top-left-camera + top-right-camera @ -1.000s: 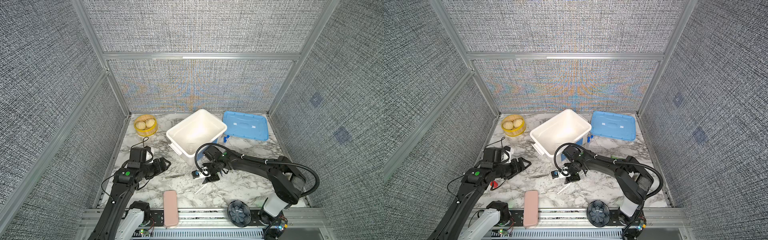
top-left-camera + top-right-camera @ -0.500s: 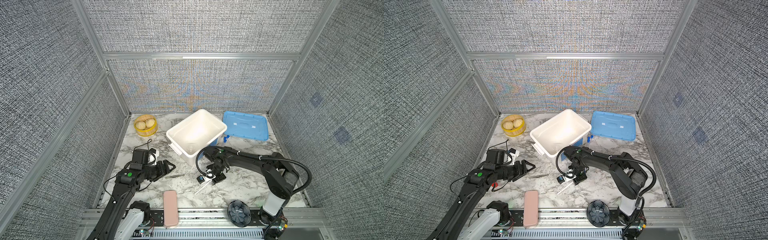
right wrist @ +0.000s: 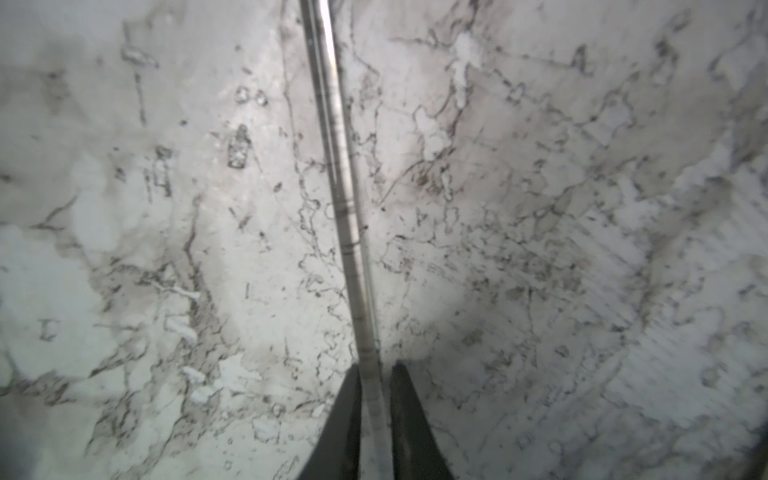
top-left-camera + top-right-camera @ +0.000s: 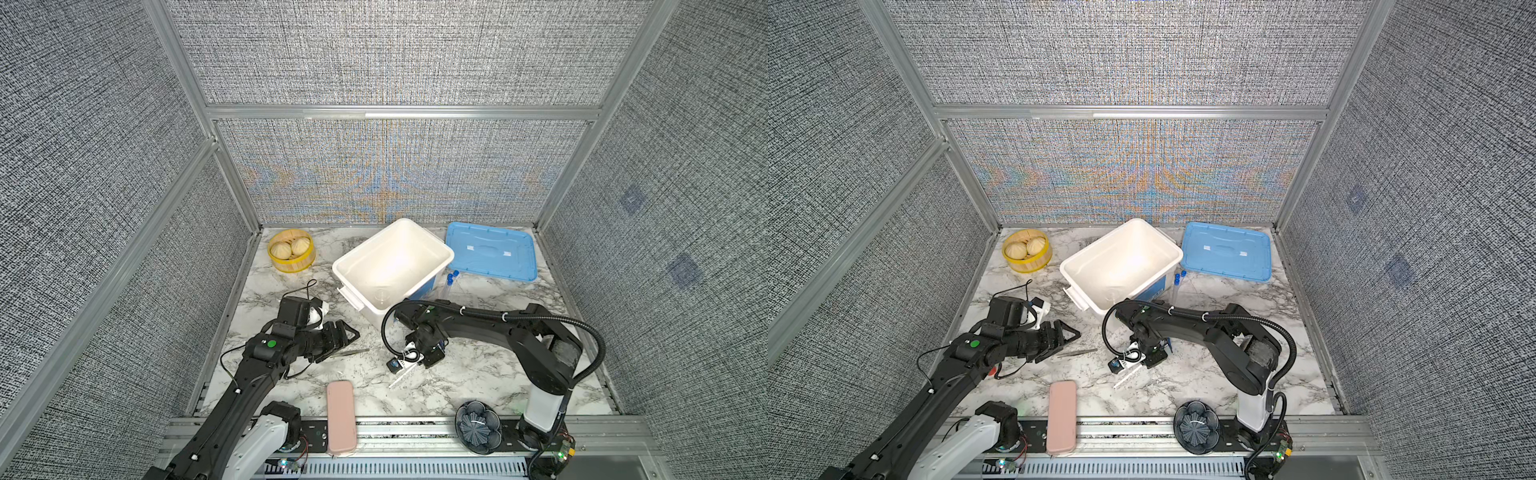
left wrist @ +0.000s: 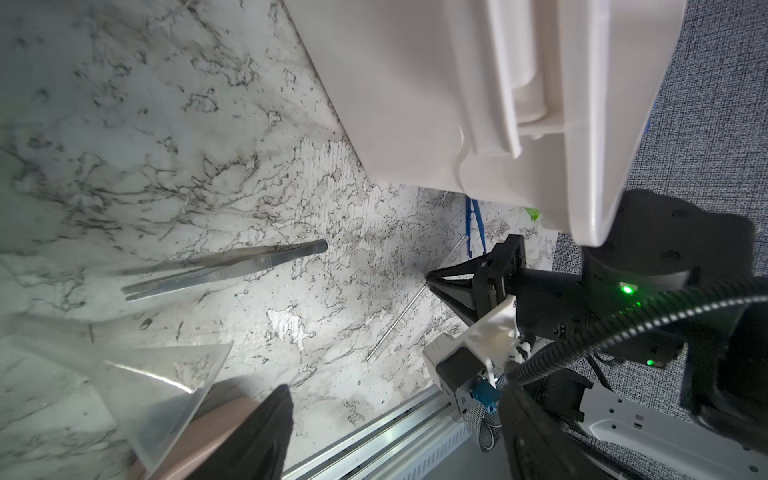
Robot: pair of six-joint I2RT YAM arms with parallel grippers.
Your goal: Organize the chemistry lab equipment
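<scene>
My right gripper [image 3: 374, 370] is closing partway along the thin white rod [image 3: 345, 208], which stretches away low over the marble, also visible as the rod [image 4: 401, 376]. My left gripper [image 4: 348, 333] stands open with nothing between its fingers, just behind the grey metal tweezers [image 4: 350, 352], which lie flat as the tweezers [image 5: 224, 268]. Blue tweezers [image 5: 473, 224] lie by the bin, behind the right gripper. Blue-capped tubes [image 4: 451, 282] stand beside the white bin [image 4: 415, 237]. A small clear glass vessel [image 4: 380, 296] sits inside it. A clear plastic piece [image 5: 166, 374] lies near the pink case.
A blue lid [image 4: 490, 257] lies at the back right and a yellow steamer basket [image 4: 291, 251] with buns at the back left. The pink case [image 4: 340, 415] and a dark flower-shaped dish [image 4: 478, 426] sit at the front edge.
The right gripper came forward and down over the rod and is closing on it. The left gripper moved right toward the grey tweezers, staying open.
</scene>
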